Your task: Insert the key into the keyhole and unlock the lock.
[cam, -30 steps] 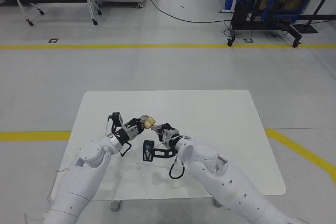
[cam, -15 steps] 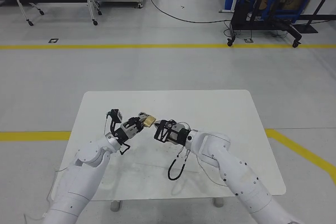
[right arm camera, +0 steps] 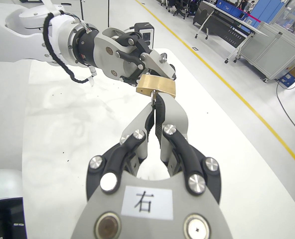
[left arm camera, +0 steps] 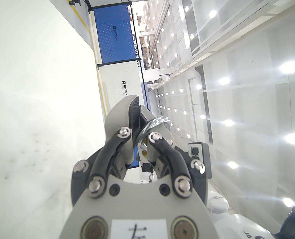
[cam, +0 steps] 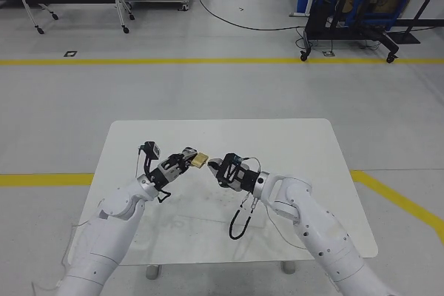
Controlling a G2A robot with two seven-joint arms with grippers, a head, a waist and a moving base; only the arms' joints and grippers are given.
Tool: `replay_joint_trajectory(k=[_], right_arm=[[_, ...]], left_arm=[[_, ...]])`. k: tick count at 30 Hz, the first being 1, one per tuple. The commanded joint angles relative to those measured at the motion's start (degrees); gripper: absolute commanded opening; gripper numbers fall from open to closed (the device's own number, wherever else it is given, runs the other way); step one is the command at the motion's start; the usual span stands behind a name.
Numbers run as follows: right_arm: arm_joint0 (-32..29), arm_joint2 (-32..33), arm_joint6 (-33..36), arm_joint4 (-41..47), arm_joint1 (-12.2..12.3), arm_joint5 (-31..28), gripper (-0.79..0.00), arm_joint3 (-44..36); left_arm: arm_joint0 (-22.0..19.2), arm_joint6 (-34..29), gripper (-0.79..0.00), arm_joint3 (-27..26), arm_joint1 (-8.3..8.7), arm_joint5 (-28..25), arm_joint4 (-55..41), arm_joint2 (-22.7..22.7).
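Lock (right arm camera: 157, 84) just ahead of R fingers (right arm camera: 173, 111), table (right arm camera: 212, 138) below.

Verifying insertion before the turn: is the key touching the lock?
Touching. Right wrist view: the key, pinched by the right gripper, meets the lock at its keyhole, no gap.
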Motion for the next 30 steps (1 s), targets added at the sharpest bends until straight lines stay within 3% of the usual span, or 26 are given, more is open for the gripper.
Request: replay_joint_trajectory(k=[1,2,3,4,6,12,14,16,18,19,22,30], right_arm=[[0.24,-0.30,0.89,-0.95,0.09,-0.40,-0.785,-0.27],[0.28,-0.55,1.10,-1.24,0.12,-0.84,-0.785,-0.40],[0.34,-0.64,1.19,-1.00,0.15,-1.37,-0.637,-0.32],[0.53,-0.62,1.59,-1.28,0.21,-1.61,-0.557,-0.27],[0.63,-0.64,1.88,-1.96,0.32,-1.77,-0.480,-0.71],[-1.06,2.65,2.08,-3.70,1.28,-1.52,-0.369,-3.48],[-2.51,5.11,2.06,-4.32,1.84,-1.13,-0.271,-5.20],[-4.64,8.23,1.92,-4.57,2.47,-0.68,-0.237,-7.59],[-7.18,11.78,2.24,-5.14,3.15,-0.09,-0.043,-10.55],[-8.58,13.62,2.32,-5.13,3.47,0.08,0.000,-12.07],[-11.78,17.74,2.85,-5.51,4.18,-0.05,0.000,-15.73],[-11.78,17.74,2.85,-5.51,4.18,-0.05,0.000,-15.73]], left_arm=[[0.09,-0.08,-0.785,-0.05,-0.02,-0.35,0.04,-0.05],[0.11,-0.10,-0.785,-0.05,-0.03,-0.39,0.05,-0.07],[0.12,-0.15,-0.785,-0.07,-0.04,-0.49,0.07,-0.09],[0.13,-0.21,-0.785,-0.07,-0.06,-0.52,0.00,-0.10],[0.11,-0.30,-0.785,-0.01,-0.07,-0.52,-0.02,-0.18],[-0.43,-0.75,-0.785,0.40,0.08,-1.03,2.12,-0.67],[-0.80,-1.65,-0.785,0.87,0.25,-1.49,4.26,-0.78],[-1.16,-3.22,-0.785,1.25,0.47,-2.28,7.48,-0.51],[-1.63,-4.95,-0.785,1.83,0.77,-2.87,12.14,-0.03],[-1.82,-5.44,-0.785,2.07,0.90,-3.33,14.72,0.30],[-2.22,-6.07,-0.785,2.89,1.14,-3.82,21.64,1.63],[-4.84,-5.83,-0.785,5.45,1.03,0.31,36.29,6.60]])
